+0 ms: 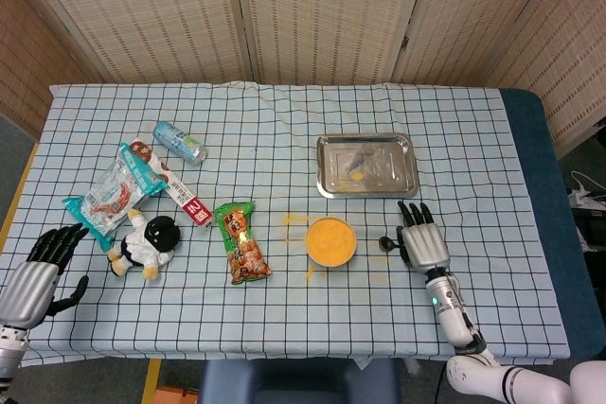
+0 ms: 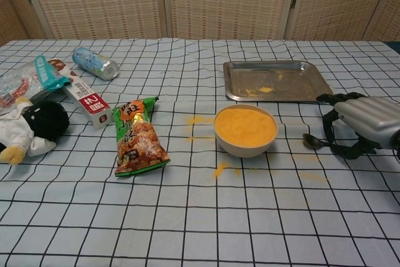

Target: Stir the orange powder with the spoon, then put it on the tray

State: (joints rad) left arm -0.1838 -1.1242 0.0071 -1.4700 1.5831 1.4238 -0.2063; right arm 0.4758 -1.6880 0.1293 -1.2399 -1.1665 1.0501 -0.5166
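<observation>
Chest view: right hand hangs over the spoon handle, fingers curled down around it but nothing lifted. Can't tell if the fingertips touch the handle, so not calling it a grasp. Spoon lies flat on the tabletop, its scoop pointing at the bowl of orange powder, just beside it on the right. Tray sits behind the bowl, near it, with a few powder specks in it.

Step in hand, as I read it: pick up the spoon. Advice: pinch the handle at mid-length, not near the scoop, so there's reach into the bowl. A thin handle flat on cloth is likely to slip, so close slowly and lift straight. Stir shallow; powder is already spilled on the cloth by the bowl.

Head view adds the left hand, which chest view misses: parked at the near left tabletop edge, fingers spread, empty, close to the plush toy. There the right hand hides the handle; only the spoon's scoop shows. Chest view gives the finger curl and height above the cloth, lost from above.
</observation>
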